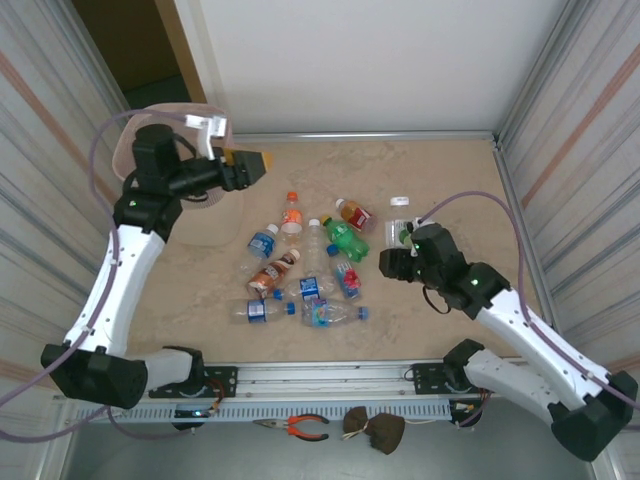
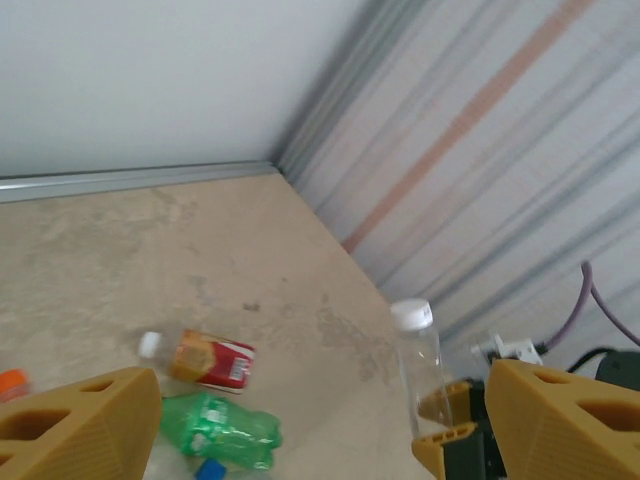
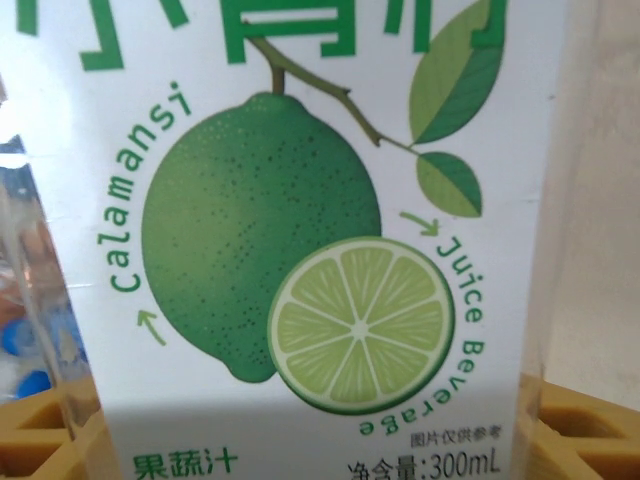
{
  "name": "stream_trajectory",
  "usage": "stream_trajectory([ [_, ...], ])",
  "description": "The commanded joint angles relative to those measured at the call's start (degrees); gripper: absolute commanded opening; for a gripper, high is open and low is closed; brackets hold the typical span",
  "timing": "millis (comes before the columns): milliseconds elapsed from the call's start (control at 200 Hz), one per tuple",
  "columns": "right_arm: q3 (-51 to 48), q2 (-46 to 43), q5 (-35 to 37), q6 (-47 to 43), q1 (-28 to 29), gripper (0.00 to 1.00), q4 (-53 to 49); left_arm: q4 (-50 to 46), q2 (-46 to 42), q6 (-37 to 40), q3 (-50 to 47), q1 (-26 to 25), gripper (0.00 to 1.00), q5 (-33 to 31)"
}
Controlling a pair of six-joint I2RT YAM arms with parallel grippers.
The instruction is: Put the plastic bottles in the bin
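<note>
Several plastic bottles (image 1: 318, 262) lie in a loose heap at mid-table, among them a green one (image 1: 345, 238) (image 2: 215, 430) and a red-labelled one (image 1: 355, 214) (image 2: 205, 360). To their right my right gripper (image 1: 402, 240) (image 3: 310, 440) is shut on an upright clear bottle (image 1: 400, 222) (image 2: 420, 370) with a white cap and a lime-print label (image 3: 300, 250). Its yellow fingers (image 2: 445, 425) flank the bottle's lower half. My left gripper (image 1: 255, 160) (image 2: 325, 440) hangs open and empty, raised beside the beige bin (image 1: 205, 228) at the far left. The left arm hides most of the bin's opening.
Striped curtains close in the table on the left and right, with a white wall behind. Pliers (image 1: 300, 428) and a brown object (image 1: 375, 428) lie on the front rail below the arm bases.
</note>
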Motion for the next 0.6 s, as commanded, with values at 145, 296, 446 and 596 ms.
stream_trajectory([
  [145,3.1,-5.9,-3.6,-7.4,-0.7,0.65,10.8,4.9,3.0,0.8,2.6,-15.7,0.83,-9.5],
  [296,5.6,-5.5,-4.3,-8.6,-1.3,0.64,13.2,4.0,6.3,2.1,5.9,-23.2,0.81,-14.1],
  [446,7.3,-4.1,-6.0,-9.5,-1.5,0.64,14.9,2.3,10.5,3.0,9.8,-29.4,0.79,-18.1],
  [596,7.0,-4.1,-6.6,-8.6,-1.5,0.63,17.9,1.0,13.6,3.2,12.5,-34.3,0.78,-22.0],
])
